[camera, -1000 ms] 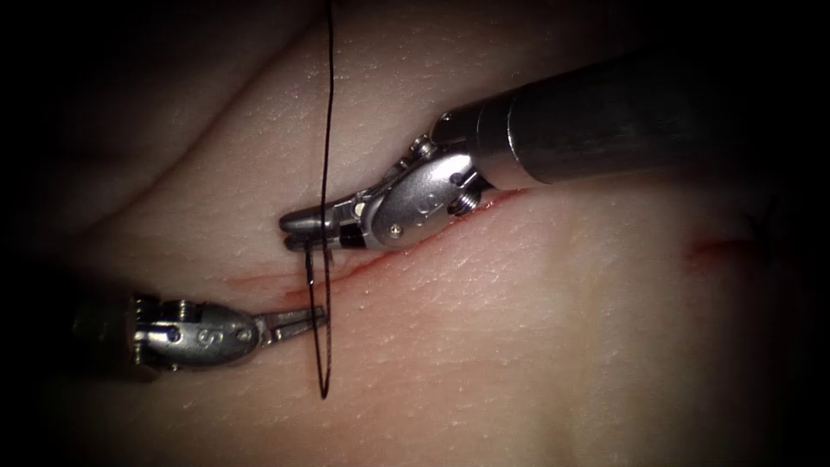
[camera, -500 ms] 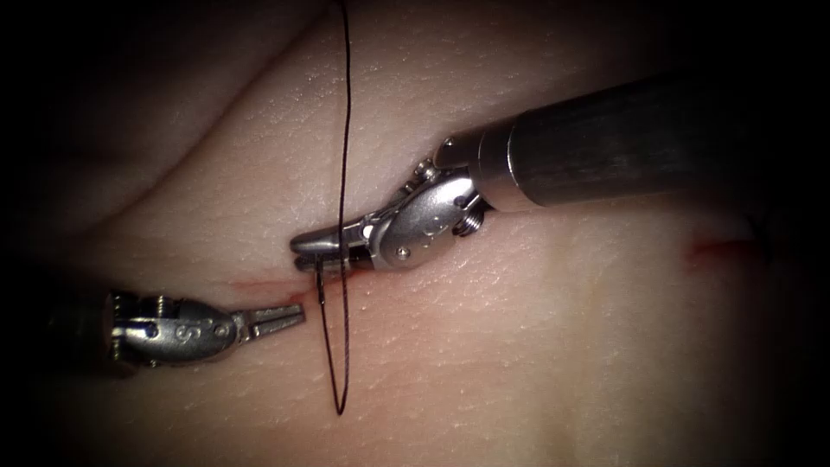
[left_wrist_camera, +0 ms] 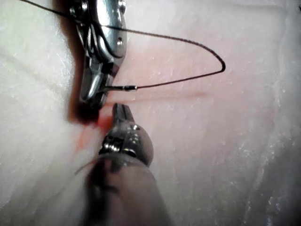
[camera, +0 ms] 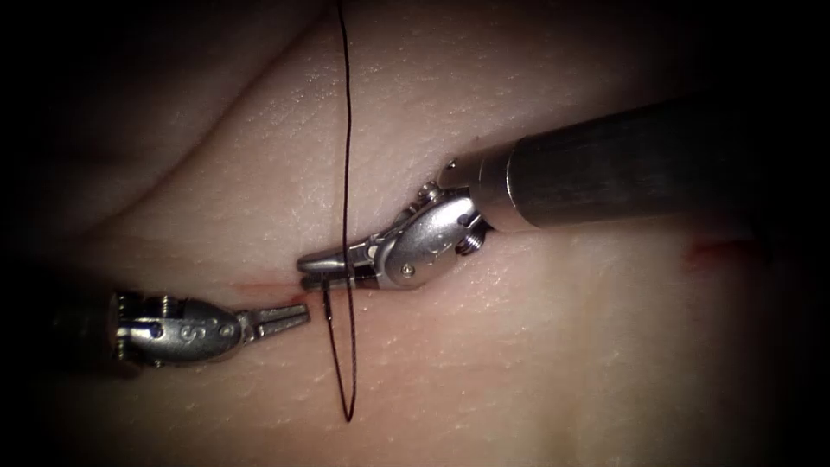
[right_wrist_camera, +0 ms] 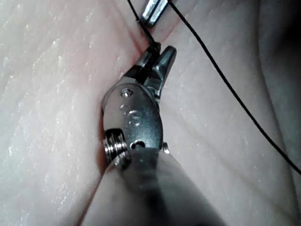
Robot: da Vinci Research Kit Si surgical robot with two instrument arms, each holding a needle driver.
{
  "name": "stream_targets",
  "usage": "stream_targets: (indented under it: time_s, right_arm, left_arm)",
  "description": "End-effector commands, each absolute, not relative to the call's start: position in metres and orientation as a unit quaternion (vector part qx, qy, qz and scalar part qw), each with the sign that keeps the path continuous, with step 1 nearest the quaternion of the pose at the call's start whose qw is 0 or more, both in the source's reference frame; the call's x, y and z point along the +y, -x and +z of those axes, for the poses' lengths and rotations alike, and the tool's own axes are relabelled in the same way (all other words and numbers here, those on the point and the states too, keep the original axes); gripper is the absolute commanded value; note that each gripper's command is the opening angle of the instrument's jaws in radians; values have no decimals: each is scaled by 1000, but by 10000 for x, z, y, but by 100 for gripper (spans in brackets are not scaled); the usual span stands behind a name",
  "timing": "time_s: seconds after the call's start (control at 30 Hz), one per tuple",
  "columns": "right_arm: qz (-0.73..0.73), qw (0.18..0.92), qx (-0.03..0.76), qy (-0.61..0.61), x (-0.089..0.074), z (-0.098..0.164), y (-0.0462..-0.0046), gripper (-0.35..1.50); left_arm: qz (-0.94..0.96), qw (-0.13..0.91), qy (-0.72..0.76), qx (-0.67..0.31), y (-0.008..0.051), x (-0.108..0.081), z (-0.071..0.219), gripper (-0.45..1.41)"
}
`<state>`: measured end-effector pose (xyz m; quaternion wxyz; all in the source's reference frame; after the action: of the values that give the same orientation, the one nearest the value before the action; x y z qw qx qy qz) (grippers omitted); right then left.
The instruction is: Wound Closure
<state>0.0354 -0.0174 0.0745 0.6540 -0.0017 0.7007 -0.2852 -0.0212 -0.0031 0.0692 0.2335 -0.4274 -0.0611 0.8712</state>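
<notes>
My right tool (camera: 303,270) lies over the cut (camera: 259,285), its jaws shut on the curved needle (camera: 327,298) near its tail end. The short dark tail sticks out below the jaws, and the rest of the curve is hidden, so I cannot tell whether the tip is in the tissue (camera: 536,346). Black thread (camera: 347,156) drops from the top of the endoscope view, crosses the right jaws, loops below the cut and climbs back to the needle's tail (left_wrist_camera: 126,87). My left tool (camera: 304,314) lies at the left end of the cut, shut and holding nothing, its tip just short of the needle.
A thin red line of fluid marks the cut beside the left tool. A second red mark (camera: 718,251) lies far right on the tissue. The right shaft (camera: 622,164) crosses the upper right. A fold of tissue (camera: 199,147) rises at the upper left.
The right tool has moved down and slightly right onto the cut with the needle. The thread loop shifted right with it. The left tool drew back left off the thread.
</notes>
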Motion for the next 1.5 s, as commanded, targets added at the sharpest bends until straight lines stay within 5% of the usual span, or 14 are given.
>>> stream_targets:
  time_s: [0.03,1.5]
  right_arm:
    - [-283,656,700,3,-177,749,-360,-35]
    - [-61,683,723,-76,-61,715,-405,-35]
  left_arm:
    - [871,233,428,-63,218,-38,697,-45]
    - [872,234,422,-78,246,-52,741,-45]
